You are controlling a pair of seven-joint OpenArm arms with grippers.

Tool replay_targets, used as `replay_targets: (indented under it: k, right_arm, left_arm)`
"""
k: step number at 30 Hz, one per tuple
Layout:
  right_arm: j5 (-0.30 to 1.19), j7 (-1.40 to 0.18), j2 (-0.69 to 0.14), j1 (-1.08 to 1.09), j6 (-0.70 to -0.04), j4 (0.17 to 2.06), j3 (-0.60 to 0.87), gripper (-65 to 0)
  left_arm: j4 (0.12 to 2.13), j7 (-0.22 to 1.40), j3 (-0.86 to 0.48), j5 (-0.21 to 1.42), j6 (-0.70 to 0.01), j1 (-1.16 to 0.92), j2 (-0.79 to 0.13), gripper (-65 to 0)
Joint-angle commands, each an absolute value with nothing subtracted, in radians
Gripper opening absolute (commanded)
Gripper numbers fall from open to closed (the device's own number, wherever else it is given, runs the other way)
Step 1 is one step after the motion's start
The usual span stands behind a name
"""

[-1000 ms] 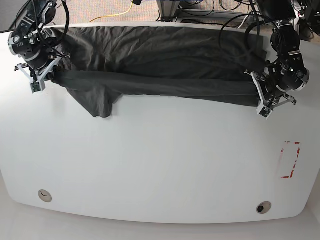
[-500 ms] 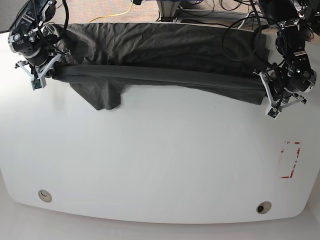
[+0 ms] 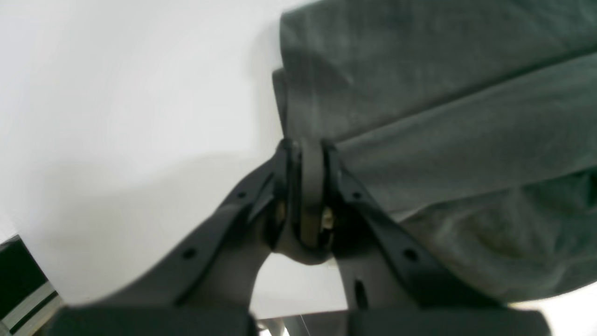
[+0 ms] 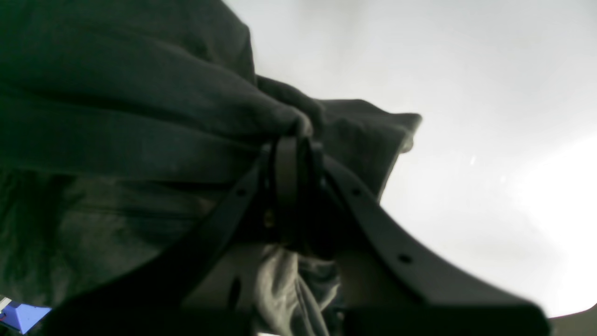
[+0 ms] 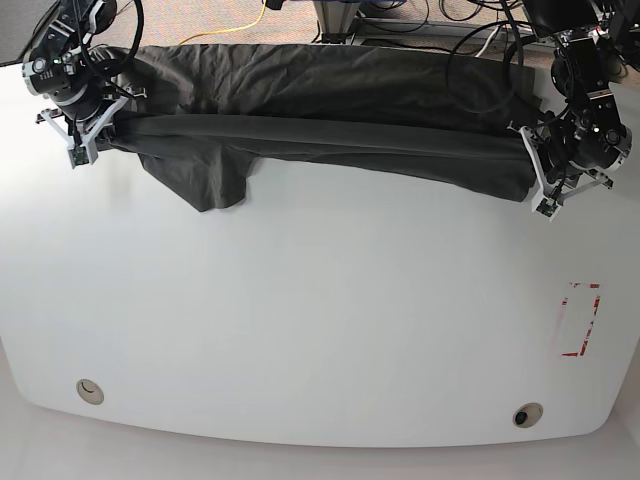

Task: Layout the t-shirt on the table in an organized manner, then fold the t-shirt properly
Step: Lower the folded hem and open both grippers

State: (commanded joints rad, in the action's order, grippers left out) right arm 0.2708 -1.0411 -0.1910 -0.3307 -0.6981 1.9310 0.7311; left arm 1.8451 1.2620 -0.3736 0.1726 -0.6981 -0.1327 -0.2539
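Nearest you, the front of the table (image 5: 320, 340) is bare white, with a round hole (image 5: 90, 391) near the front edge on one side, a second hole (image 5: 526, 414) on the other, and a red dashed rectangle (image 5: 579, 320) just behind that second hole.

Farther back, the t-shirt (image 5: 330, 110) lies stretched sideways along the table's far edge, one sleeve (image 5: 205, 180) hanging forward onto the white top.

Your left gripper (image 5: 538, 185) pinches the shirt's end on the base view's right; in the left wrist view its jaws stand nearly together, with a thin fold of cloth clamped between the fingers (image 3: 310, 186).

Your right gripper (image 5: 88, 135) grips the opposite end; in the right wrist view its jaws are likewise drawn close, bunched cloth (image 4: 261, 121) pressed in at the tips.

Between the two grippers the shirt's front edge runs as a taut rolled band.

Beyond the table, cables (image 5: 420, 30) and a carpeted floor (image 5: 215, 15) show.
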Motion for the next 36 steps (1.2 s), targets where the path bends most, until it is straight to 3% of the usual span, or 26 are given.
replay_targets:
  k: [4,6,11,27,36]
  right_arm:
    - [0.272,-1.041,-0.191,-0.341,-0.698,1.931,0.731,-33.5]
    - [0.275,-1.041,-0.191,-0.349,-0.698,1.933,0.728,-21.6]
    - [0.275,-1.041,-0.191,-0.352,-0.698,1.934,0.731,-7.1]
    - [0.294,-1.04,-0.191,-0.292,-0.698,2.028,0.746,-6.3]
    - [0.545,-1.139,-0.189,-0.226,-0.698,2.025,0.745,-17.1]
  left_arm:
    - [1.847,1.262,-0.351,0.171,-0.698,-0.137,-0.255,-50.3]
    - [1.847,1.262,-0.346,0.171,-0.698,-0.156,-0.255,-41.0]
    - [1.847,1.262,-0.326,0.168,-0.698,-0.163,-0.283,-28.3]
    - [1.986,1.346,-0.334,0.174,-0.698,-0.154,-0.311,-26.4]
    - [1.988,1.346,-0.334,0.174,-0.698,-0.13,-0.282,-26.4]
